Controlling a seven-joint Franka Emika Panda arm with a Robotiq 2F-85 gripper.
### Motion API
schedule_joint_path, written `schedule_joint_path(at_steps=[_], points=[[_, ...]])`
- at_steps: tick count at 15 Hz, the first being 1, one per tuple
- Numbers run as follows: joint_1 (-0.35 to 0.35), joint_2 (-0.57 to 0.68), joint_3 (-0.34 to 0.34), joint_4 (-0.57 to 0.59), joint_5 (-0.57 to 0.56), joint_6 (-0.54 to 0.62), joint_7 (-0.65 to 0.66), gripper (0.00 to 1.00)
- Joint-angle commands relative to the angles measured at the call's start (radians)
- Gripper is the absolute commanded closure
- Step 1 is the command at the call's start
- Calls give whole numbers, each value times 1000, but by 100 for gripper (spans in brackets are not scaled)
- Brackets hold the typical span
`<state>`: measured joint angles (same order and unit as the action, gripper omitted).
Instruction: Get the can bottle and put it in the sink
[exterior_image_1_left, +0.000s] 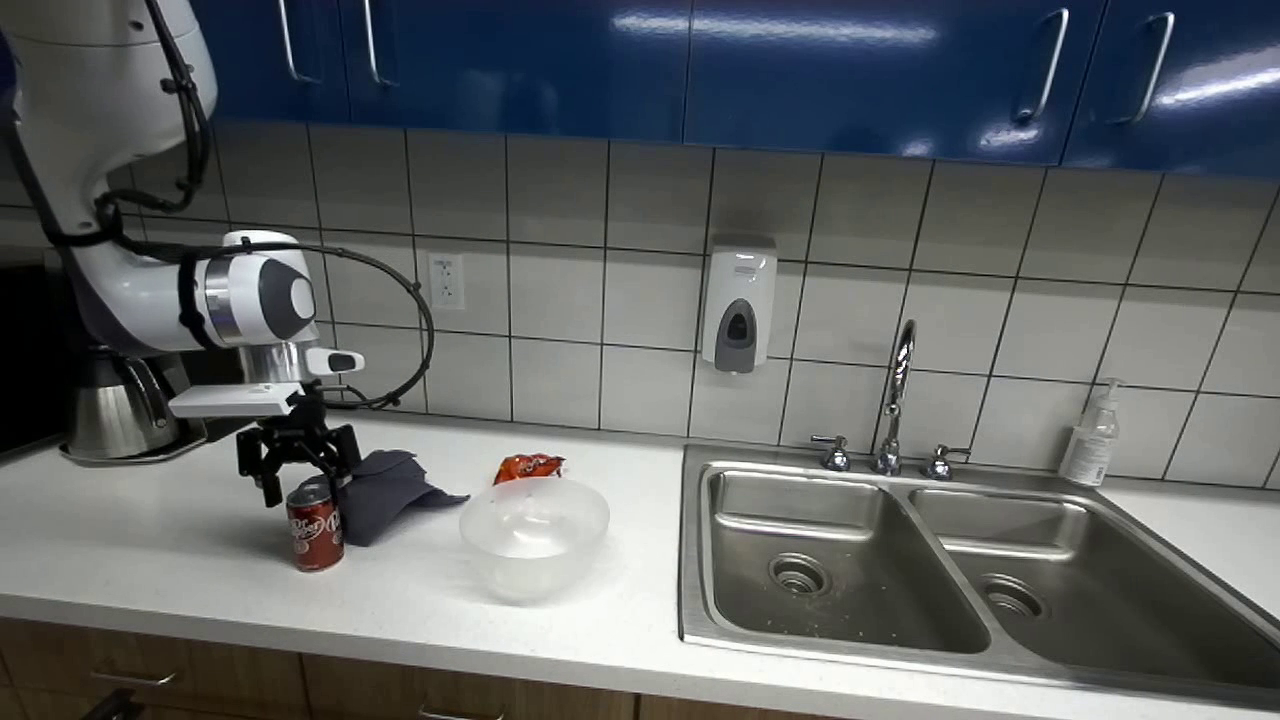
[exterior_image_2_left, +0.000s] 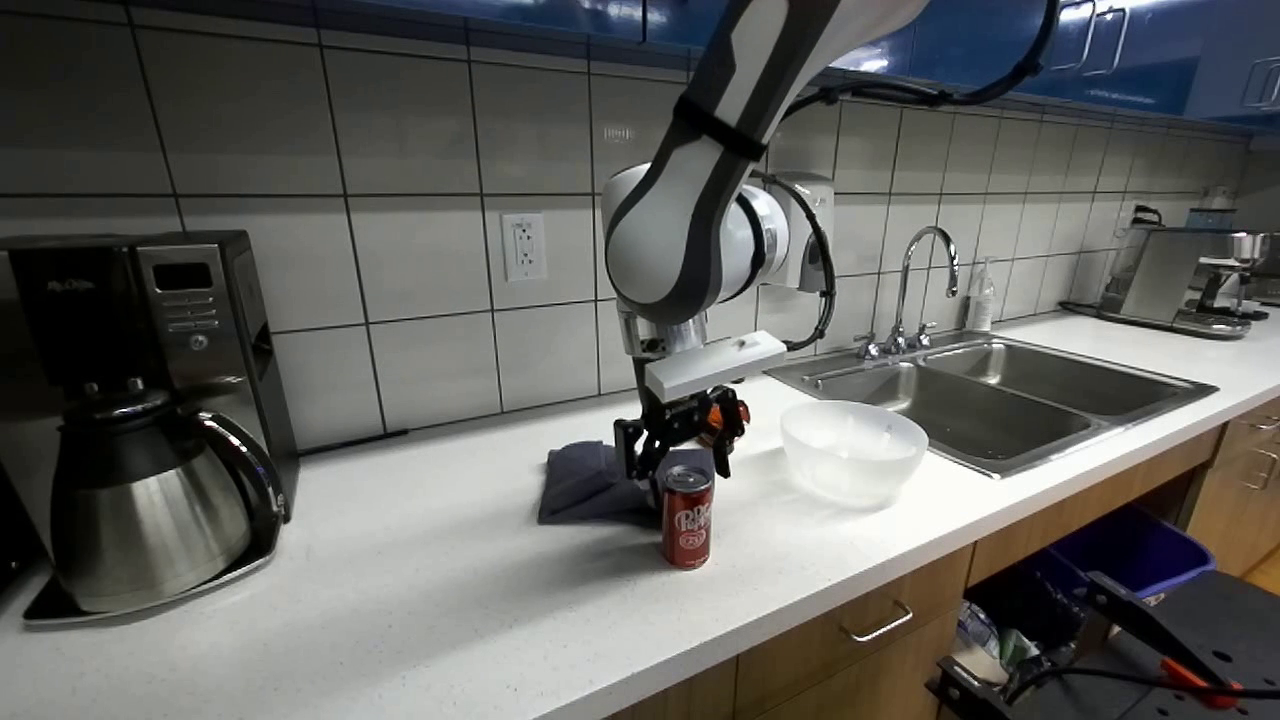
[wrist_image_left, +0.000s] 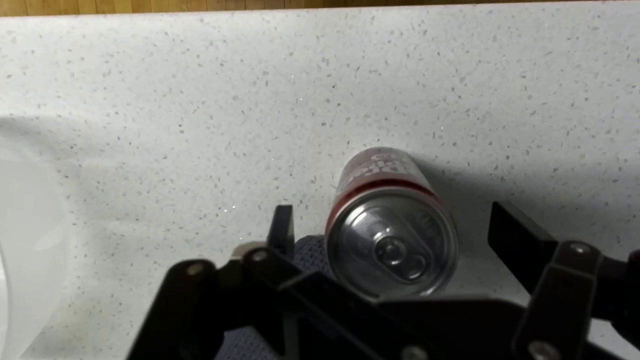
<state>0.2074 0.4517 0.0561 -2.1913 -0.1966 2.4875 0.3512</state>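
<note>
Black claw (wrist_image_left: 389, 215) hangs with fingers parted; the Dr Pepper can (exterior_image_2_left: 688, 520) stands upright on the counter (wrist_image_left: 200, 100), seen between its tips, touching neither, well apart from the sink (exterior_image_1_left: 948, 562).

Blue cabinets (exterior_image_1_left: 760, 90), pale tiled wall (exterior_image_1_left: 655, 300), wooden drawers (exterior_image_1_left: 225, 660)

White lettering on the small red cylindrical metal can (exterior_image_1_left: 316, 535) with the silvery top reads Dr Pepper; a round mark beneath the name looks like 23. Farther left, the boxy black-and-steel coffee maker (exterior_image_2_left: 130, 330) bears pale letters that seem to start Mr. Co, the rest too faint. Print on the far white plastic wall-mounted soap dispenser (exterior_image_1_left: 740, 300) and the far-right clear plastic pump bottle (exterior_image_1_left: 1090, 445) is too small to read.
</note>
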Motion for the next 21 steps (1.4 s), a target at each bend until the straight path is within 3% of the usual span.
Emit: schedule_joint_path(at_steps=[1,9,10,12,15,21], points=[[25,27,-21,12,-5,17,-14,0],[41,45,-50,9,-20,40,-19,0],[40,43,-49,5,-19,44,-23,25],[42,39,-50,-1,-21,52,-29,34],[44,25,-48,-13,-21,69,-41,59],[30,-77,-39,-69,11,58,-45,61]])
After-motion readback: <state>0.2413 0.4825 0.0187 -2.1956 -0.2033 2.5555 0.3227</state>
